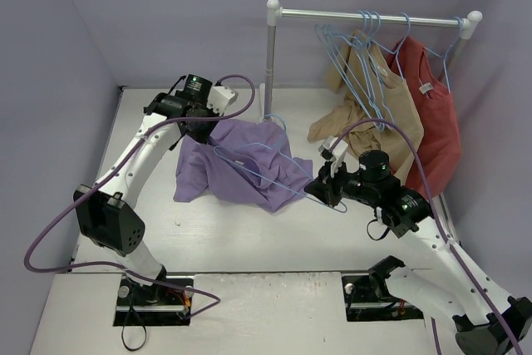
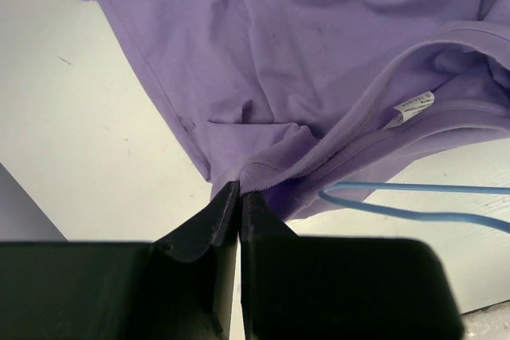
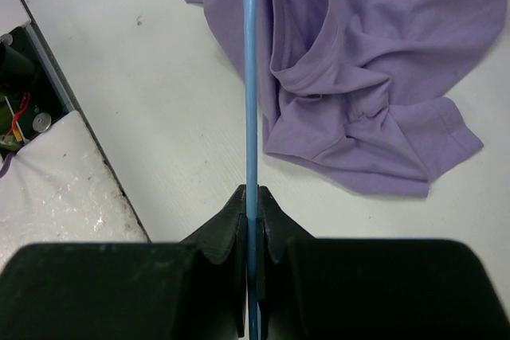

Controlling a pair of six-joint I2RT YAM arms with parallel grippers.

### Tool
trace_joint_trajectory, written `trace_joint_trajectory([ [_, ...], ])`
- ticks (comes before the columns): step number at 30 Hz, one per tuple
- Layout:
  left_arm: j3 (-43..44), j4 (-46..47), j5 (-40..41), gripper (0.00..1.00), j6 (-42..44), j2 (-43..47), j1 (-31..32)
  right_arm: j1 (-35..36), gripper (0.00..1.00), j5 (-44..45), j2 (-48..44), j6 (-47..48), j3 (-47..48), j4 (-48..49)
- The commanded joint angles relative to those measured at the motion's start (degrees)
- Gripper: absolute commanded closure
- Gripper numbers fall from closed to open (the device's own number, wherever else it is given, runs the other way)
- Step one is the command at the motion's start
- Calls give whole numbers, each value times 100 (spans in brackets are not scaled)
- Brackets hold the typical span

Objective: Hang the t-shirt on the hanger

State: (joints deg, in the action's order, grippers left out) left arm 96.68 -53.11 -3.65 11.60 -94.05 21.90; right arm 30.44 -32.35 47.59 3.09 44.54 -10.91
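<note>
Peeking from the collar, a small white tag (image 2: 414, 107) carries print too small to read. The purple t-shirt (image 1: 241, 164) lies crumpled on the tabletop (image 1: 249, 243), with the blue hanger (image 1: 274, 174) across its right half. The left gripper (image 2: 240, 189) has its jaws pressed together on the collar edge. The right gripper (image 3: 253, 193) pinches the hanger's wire. At the far right edge a rack (image 1: 366, 16) holds a tan shirt (image 1: 391, 106) and a red shirt (image 1: 436, 122).

A metal clothes rail (image 1: 332, 14) stands at the back of the white table (image 1: 249, 239). A tan shirt (image 1: 382, 97) and a red shirt (image 1: 434, 126) hang from it side by side, with bare blue wire hangers (image 1: 366, 21) just left of the tan one. Lilac walls (image 1: 166, 14) close in the table.
</note>
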Motion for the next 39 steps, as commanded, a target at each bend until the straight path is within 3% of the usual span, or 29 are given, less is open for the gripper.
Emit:
trace_joint_trajectory([
  [1,87,80,207,100,202,122,94,33,100,-40,-140,35,376,414],
  [21,167,73,-295,100,132,256,349,41,100,-176,295,244,354,688],
  [31,479,74,-419,100,16,363,474,41,100,-911,726,209,628,1030],
  [39,768,80,-305,100,-978,650,632,52,100,-530,625,-40,509,1751],
])
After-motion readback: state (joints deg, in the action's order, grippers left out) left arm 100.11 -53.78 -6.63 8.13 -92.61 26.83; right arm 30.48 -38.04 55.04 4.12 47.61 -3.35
